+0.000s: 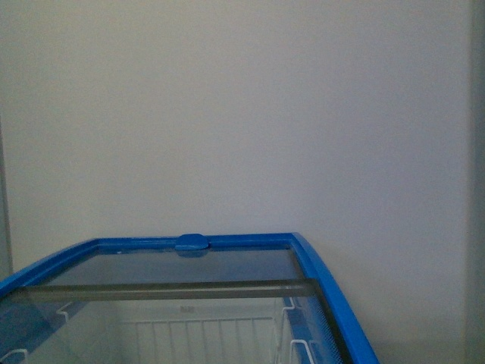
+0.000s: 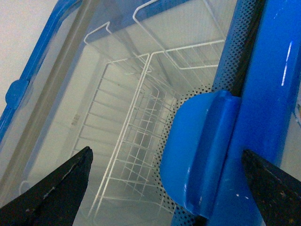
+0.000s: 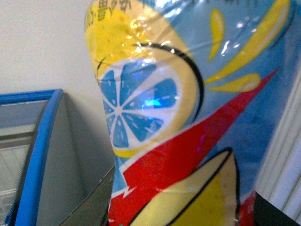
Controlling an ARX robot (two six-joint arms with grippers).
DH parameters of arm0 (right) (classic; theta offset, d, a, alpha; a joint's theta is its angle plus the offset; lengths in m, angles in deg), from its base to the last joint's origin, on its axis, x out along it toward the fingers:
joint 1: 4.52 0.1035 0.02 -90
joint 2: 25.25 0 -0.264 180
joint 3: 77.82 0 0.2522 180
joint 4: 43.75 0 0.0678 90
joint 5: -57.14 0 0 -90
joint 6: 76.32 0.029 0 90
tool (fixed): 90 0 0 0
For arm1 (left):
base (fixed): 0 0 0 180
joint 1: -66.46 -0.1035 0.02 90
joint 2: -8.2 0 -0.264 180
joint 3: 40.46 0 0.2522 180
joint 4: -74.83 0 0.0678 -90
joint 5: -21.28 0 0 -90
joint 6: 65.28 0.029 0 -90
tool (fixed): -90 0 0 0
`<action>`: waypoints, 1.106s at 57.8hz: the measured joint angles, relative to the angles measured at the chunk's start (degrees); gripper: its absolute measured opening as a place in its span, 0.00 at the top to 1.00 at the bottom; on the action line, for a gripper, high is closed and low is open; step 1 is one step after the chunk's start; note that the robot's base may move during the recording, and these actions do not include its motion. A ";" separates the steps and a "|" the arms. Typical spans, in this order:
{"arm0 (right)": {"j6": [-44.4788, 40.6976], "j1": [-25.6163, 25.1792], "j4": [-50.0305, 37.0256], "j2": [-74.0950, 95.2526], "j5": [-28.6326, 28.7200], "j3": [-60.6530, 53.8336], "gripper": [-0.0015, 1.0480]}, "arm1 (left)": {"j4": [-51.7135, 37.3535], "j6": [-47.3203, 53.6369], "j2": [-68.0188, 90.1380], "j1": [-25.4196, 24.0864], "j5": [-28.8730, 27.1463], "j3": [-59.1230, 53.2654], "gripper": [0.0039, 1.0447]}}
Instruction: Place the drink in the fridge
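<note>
The fridge (image 1: 333,303) shows low in the front view: blue top rim, sliding glass lid with a blue handle (image 1: 191,243), white wire baskets inside. Neither arm shows there. My left gripper (image 2: 171,181) is open, its black fingers on either side of a blue lid handle (image 2: 200,155) by the fridge's blue rim (image 2: 273,94), with a wire basket (image 2: 136,155) under the glass. My right gripper (image 3: 181,207) is shut on the drink (image 3: 188,117), whose yellow, red and blue label fills the right wrist view, beside the fridge's blue rim (image 3: 40,155).
A plain pale wall (image 1: 242,114) stands behind the fridge. A white ribbed surface (image 3: 287,160) shows behind the drink in the right wrist view.
</note>
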 joint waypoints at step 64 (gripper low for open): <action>0.00 0.00 0.00 0.00 -0.07 0.00 0.60 | -5.68 -15.91 29.11 8.63 -20.17 39.78 0.08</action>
